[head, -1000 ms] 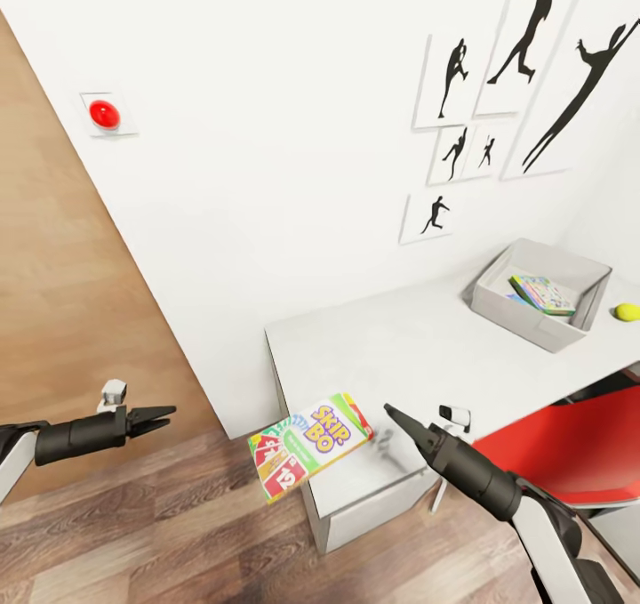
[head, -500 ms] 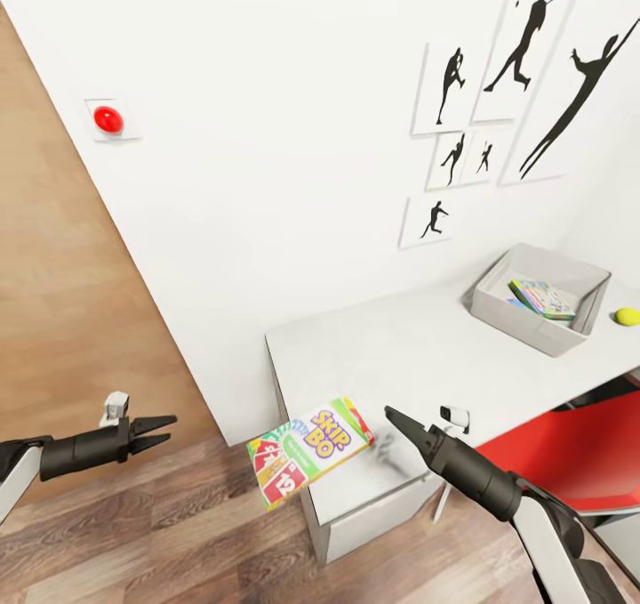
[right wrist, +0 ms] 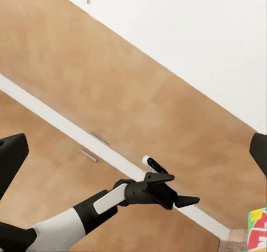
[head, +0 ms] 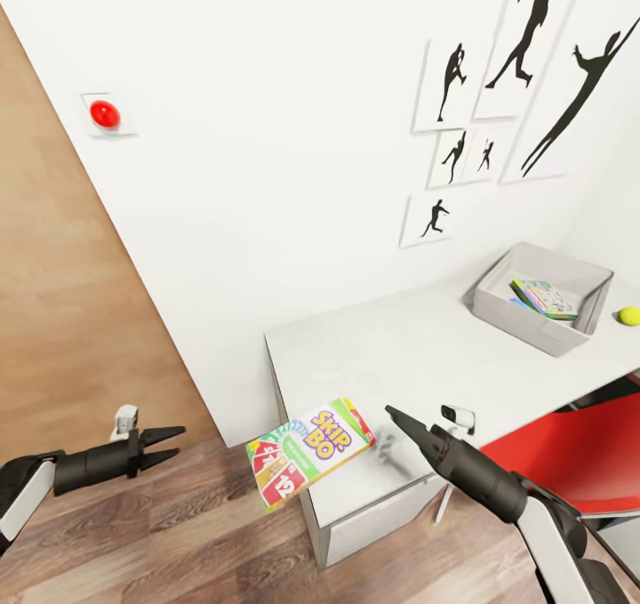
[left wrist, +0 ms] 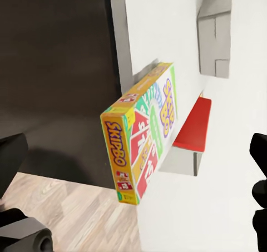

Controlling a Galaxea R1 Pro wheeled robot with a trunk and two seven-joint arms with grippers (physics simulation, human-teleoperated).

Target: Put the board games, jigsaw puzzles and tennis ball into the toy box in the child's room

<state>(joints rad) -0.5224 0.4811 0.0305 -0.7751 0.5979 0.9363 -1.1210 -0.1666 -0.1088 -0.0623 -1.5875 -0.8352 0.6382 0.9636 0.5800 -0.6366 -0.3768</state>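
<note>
Across the right half of the head frame you have the white table, its near corner jutting toward lower centre, and that corner is where your problem sits. Below it at lower right is the red chair, tucked partly under the tabletop, so approach from that side looks cramped.

Up at the right edge rests the grey toy box, open-topped against the wall, with one colourful flat box already lying inside; that is your drop point, well apart from both arms.

At lower centre the Skip-Bo board game lies flat with roughly half its length hanging past the table's left edge over the wooden floor. The left wrist view confirms the overhang, and the exposed end gives you a free edge to pinch from the side; a nudge there could tip it off.

Your left gripper hovers over the floor at lower left, fingers slightly parted and empty, aimed toward the game but well short of it. Your right gripper points at the game's near corner from just beside it, fingers wide open on nothing.

Smallest, the tennis ball sits on the table just beside the toy box, at the right edge.
</note>
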